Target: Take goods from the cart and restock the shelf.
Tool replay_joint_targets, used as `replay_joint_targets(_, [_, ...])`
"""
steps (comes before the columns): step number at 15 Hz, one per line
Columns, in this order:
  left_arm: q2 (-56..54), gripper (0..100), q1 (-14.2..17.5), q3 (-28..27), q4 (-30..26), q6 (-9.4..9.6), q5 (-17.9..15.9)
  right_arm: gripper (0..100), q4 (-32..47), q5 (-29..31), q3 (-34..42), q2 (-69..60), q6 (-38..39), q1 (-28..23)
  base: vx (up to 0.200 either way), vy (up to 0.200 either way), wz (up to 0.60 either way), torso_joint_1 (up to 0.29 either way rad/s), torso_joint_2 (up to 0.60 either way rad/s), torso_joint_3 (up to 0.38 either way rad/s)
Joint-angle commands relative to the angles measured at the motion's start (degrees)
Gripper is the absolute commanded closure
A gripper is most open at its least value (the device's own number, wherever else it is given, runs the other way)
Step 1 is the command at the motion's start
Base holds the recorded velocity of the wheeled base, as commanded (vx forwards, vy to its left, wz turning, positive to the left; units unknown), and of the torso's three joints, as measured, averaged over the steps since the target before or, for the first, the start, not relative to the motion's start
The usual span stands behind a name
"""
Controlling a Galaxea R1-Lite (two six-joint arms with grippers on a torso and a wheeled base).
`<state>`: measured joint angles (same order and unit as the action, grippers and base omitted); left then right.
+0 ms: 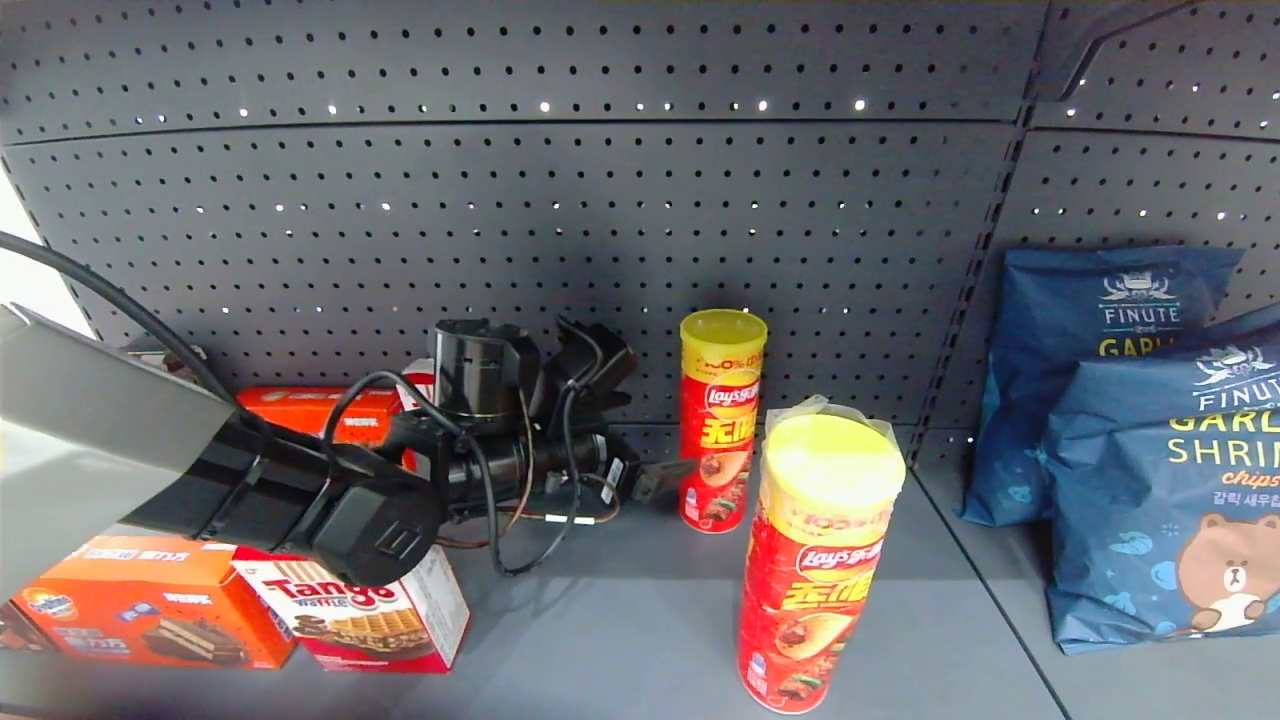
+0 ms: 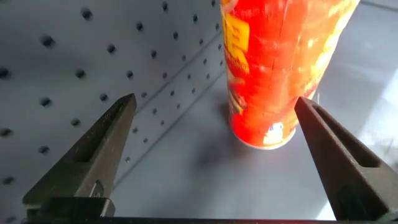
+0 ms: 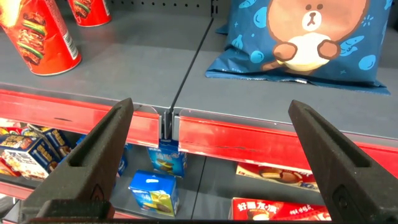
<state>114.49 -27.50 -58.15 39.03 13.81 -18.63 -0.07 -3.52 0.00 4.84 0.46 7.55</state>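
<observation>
Near can [image 1: 815, 560] upright at the right front, far can [image 1: 722, 420] upright just right of the open, empty left pincer [image 2: 216, 102].

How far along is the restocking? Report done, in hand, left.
Done: two chip cans stand upright on the shelf, rear can and front can. In hand: nothing; left gripper is open beside the rear can, right gripper open and empty. Left: bare shelf to fill; remaining stock can't be judged.
</observation>
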Motion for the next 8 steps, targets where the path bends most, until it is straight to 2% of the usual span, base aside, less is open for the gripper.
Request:
replay_joint_targets(1, [-0.3, 0, -0.1, -1.2, 0.0, -0.01, 0.0, 0, 0.0, 0.0, 0.0, 0.1, 0.0, 0.1, 0.0, 0.0, 0.0, 0.0, 0.0, 0.0])
replay_joint_targets(5, [-0.2, 0, -0.3, -5.9, -0.5, -0.01, 0.1, 0, 0.0, 0.0, 0.0, 0.1, 0.0, 0.0, 0.0, 0.0, 0.0, 0.0, 0.0, 0.0])
replay_joint_targets(8, [-1.1, 0, -0.4, -7.1, -0.8, 0.25, 0.2, 0, 0.0, 0.0, 0.0, 0.1, 0.0, 0.0, 0.0, 0.0, 0.0, 0.0, 0.0, 0.0])
